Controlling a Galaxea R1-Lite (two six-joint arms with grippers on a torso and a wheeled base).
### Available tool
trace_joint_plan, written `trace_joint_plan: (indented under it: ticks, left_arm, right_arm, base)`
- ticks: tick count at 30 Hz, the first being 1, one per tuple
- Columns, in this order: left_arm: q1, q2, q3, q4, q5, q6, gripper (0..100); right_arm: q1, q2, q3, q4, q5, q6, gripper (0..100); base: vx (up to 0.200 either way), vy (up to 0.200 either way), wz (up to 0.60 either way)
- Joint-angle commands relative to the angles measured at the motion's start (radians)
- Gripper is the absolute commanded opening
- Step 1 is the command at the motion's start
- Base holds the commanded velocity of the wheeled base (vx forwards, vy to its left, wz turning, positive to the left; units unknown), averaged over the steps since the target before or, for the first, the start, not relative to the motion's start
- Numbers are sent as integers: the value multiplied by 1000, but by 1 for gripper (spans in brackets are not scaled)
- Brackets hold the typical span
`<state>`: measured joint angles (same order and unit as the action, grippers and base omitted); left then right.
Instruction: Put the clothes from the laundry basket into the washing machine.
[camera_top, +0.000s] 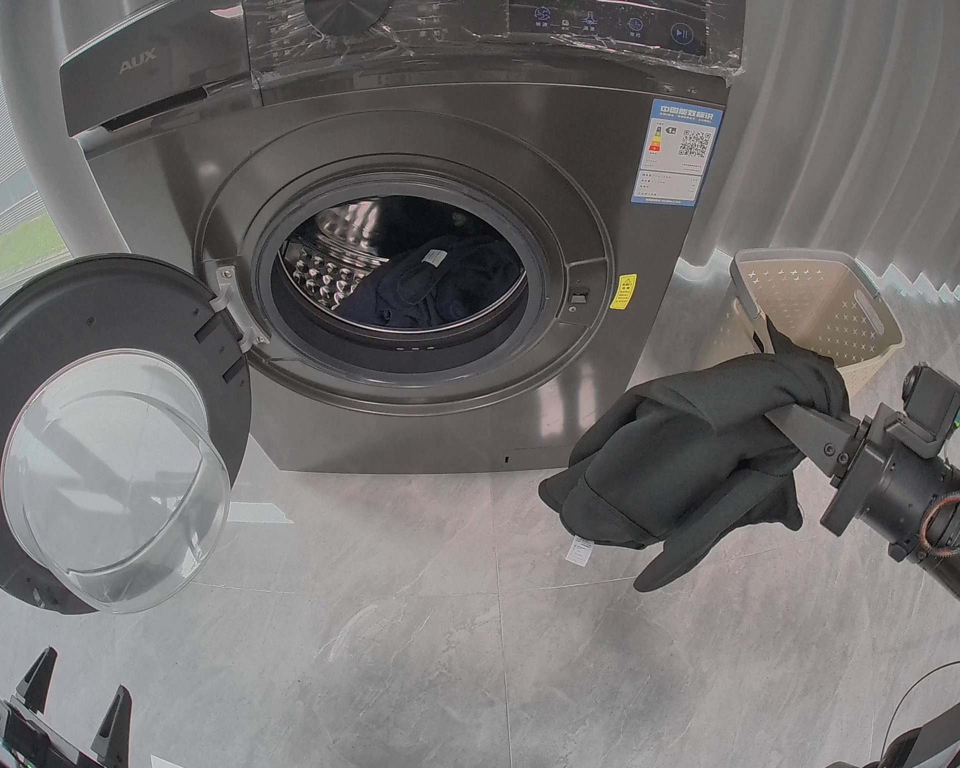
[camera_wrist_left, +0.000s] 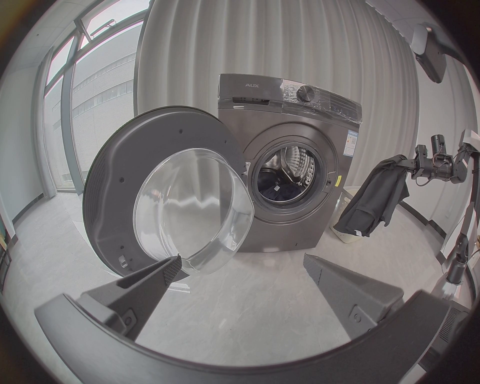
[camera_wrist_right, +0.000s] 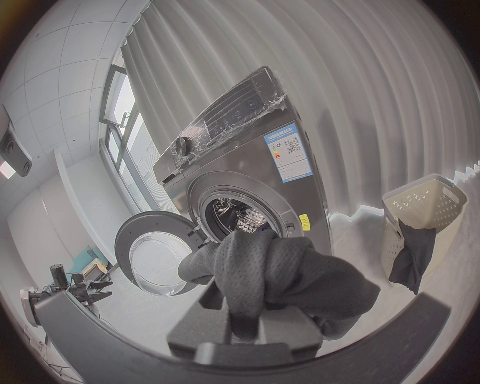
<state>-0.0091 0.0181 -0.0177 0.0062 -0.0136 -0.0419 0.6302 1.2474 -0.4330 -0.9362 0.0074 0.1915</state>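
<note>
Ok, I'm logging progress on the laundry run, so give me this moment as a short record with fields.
washing machine: door swung wide open
drum: dark clothes inside
right pincer: shut on black garment, held in the air right of the machine
left pincer: open, empty, low near the door
laundry basket: on the floor right of the machine, dark cloth draped over its rim
</note>
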Motion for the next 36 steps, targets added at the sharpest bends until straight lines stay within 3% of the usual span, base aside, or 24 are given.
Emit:
trace_joint_plan:
  ticks: [1,4,16,23,36]
  left_arm:
    - [0,-18,16,0,0,0,100]
    - [0,-18,16,0,-2,0,100]
    - [0,-18,16,-2,-2,17,100]
    - [1,-18,18,-2,-3,36,100]
    - [1,-18,18,-3,-5,34,100]
  right_arm:
    - [0,9,2,0,0,0,0]
    - [0,9,3,-1,0,2,0]
    - [22,92,-44,-1,-1,5,0]
    - [57,208,-118,-23,-3,6,0]
    - [92,343,-164,-148,-14,-4,0]
  base:
    - [0,0,0]
    - [0,0,0]
    - [0,200,0]
    - [0,0,0]
    - [0,0,0]
